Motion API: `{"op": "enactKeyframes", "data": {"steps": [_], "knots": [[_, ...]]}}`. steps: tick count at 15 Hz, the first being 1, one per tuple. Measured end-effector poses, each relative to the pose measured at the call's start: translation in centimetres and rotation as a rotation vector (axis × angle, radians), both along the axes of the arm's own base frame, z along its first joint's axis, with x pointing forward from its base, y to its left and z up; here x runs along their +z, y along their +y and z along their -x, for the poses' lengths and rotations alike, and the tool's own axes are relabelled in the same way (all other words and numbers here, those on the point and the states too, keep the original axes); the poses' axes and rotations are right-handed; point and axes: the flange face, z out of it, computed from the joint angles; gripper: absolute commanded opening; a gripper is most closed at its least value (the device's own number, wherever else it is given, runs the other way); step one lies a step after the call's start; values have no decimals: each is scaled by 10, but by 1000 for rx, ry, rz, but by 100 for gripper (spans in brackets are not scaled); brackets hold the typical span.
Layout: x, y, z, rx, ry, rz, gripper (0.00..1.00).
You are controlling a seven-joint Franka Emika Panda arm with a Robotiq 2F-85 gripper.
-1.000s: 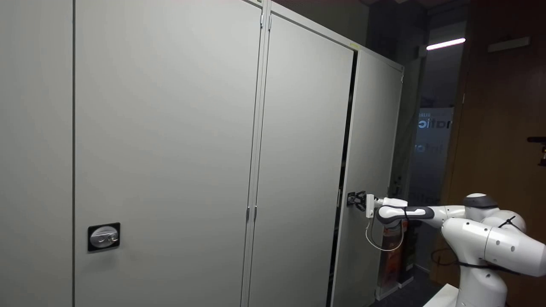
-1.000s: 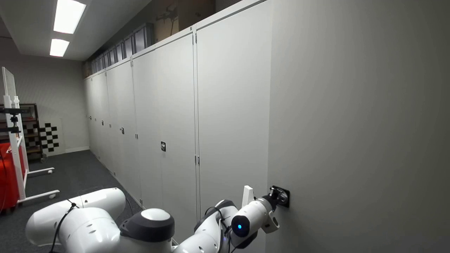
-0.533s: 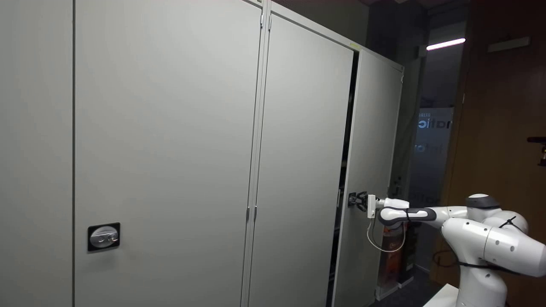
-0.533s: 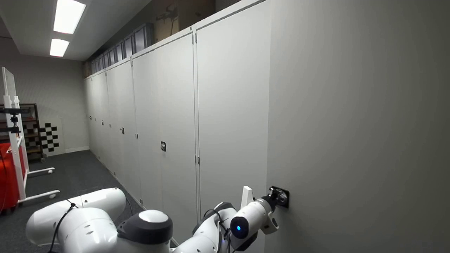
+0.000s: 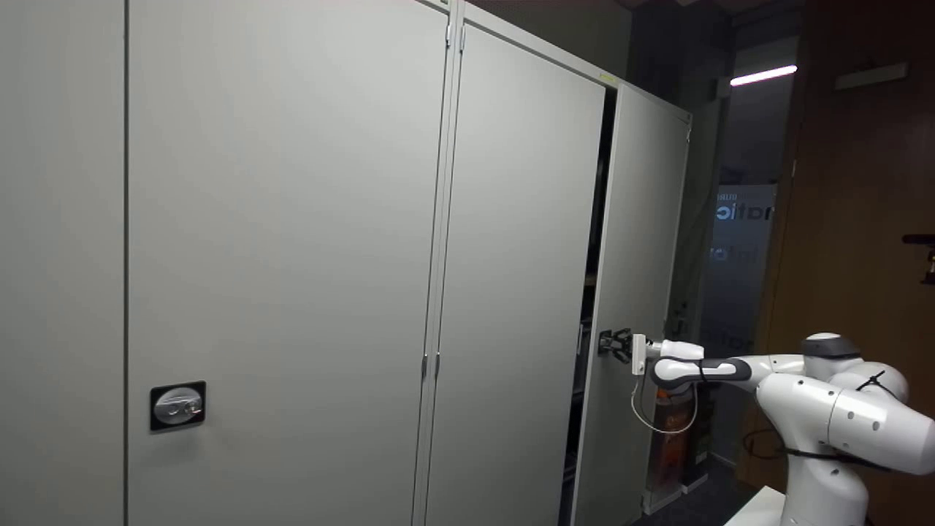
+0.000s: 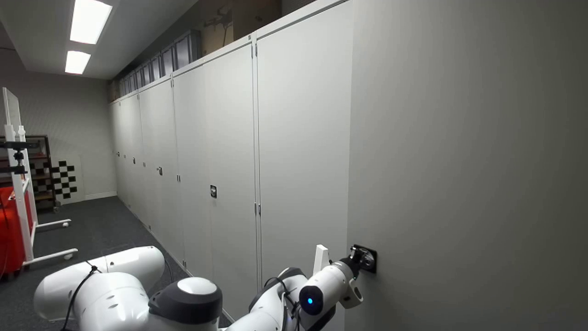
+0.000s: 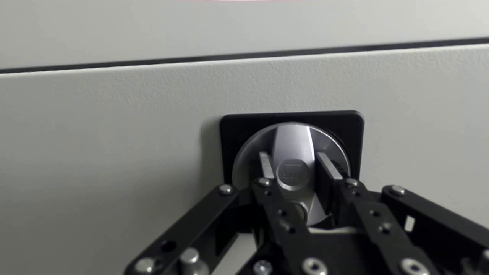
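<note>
In the wrist view my gripper [image 7: 292, 162] straddles the raised middle bar of a round silver handle [image 7: 293, 139], one finger on each side. That handle sits in a black square plate [image 7: 244, 120] near the edge of a light grey cabinet door [image 7: 114, 160]. My gripper [image 5: 615, 345] reaches the same plate in both exterior views. The door [image 5: 643, 212] stands ajar, with a dark gap [image 5: 596, 241] between it and the neighbouring door [image 5: 526, 190]. The handle's lower part is partly hidden behind the fingers [image 7: 332, 168].
Another handle plate [image 5: 177, 406] is on a nearer cabinet door. A row of cabinets [image 6: 193, 138] runs to the back wall, with grey bins [image 6: 182, 50] on top. A white wheeled stand [image 6: 27, 197] is at far left. A wooden panel [image 5: 862, 292] rises behind the arm.
The dark gap beside the door has widened a little. Gripper, handle and door edge have shifted together, away from the cabinet, and the arm has drawn back slightly.
</note>
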Motion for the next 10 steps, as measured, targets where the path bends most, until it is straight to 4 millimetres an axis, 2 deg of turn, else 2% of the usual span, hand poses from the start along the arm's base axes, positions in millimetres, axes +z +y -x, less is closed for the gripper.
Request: {"op": "enactKeyframes", "data": {"steps": [10], "knots": [[0, -1, 6, 4, -3, 9, 8]]}}
